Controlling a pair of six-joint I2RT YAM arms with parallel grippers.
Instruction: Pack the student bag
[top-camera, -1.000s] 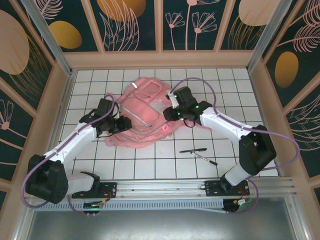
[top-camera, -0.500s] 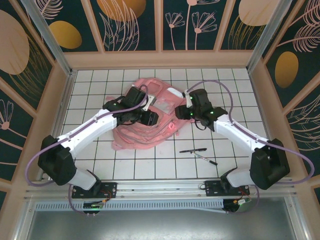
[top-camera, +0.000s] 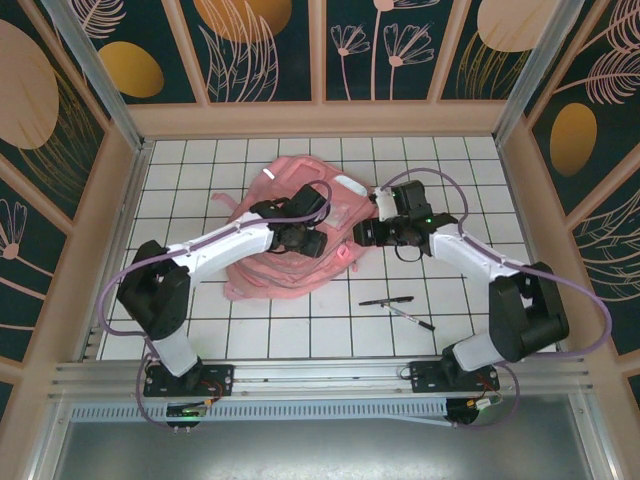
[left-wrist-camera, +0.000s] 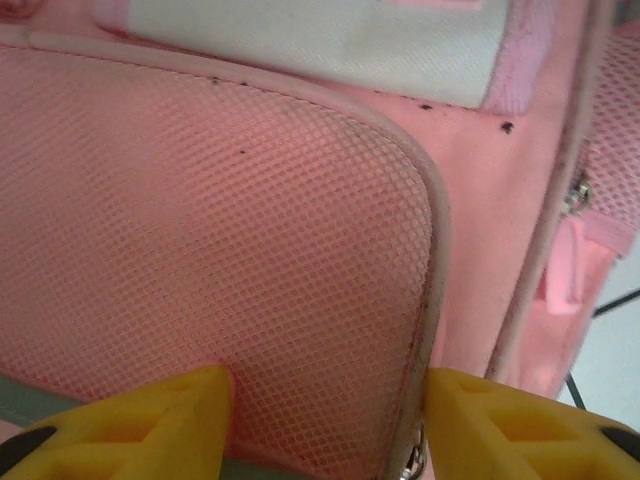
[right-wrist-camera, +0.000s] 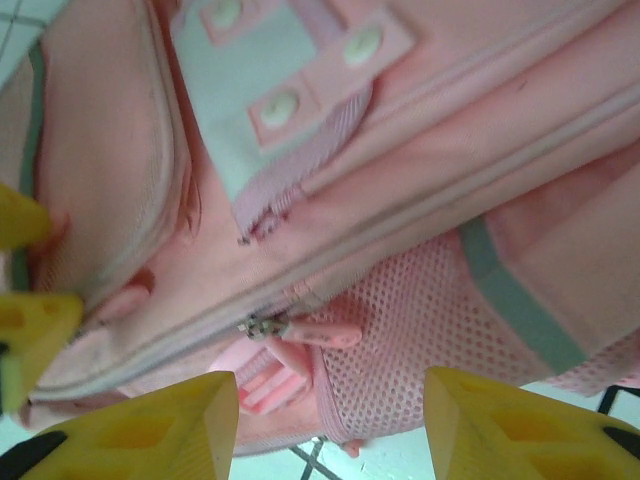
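Observation:
The student bag (top-camera: 285, 262) lies flat in the middle of the table, pink with white strips. My left gripper (top-camera: 308, 242) hangs low over its centre. In the left wrist view its yellow fingers (left-wrist-camera: 170, 420) stand apart on either side of a corner of the bag's mesh pocket (left-wrist-camera: 250, 250). My right gripper (top-camera: 366, 235) is at the bag's right edge. It is open (right-wrist-camera: 325, 425), with a zipper pull (right-wrist-camera: 318, 333) and a mesh side pocket (right-wrist-camera: 420, 330) just beyond its fingertips.
A dark pen and a white pen lie on the white grid table (top-camera: 300, 330) to the right of the bag, near the front. Wooden walls (top-camera: 320, 118) close in the table at the back and sides.
My left arm has swung from the bag's left side to over its centre, and its jaws have widened. My right gripper shifted a little right. The bag's outline changed.

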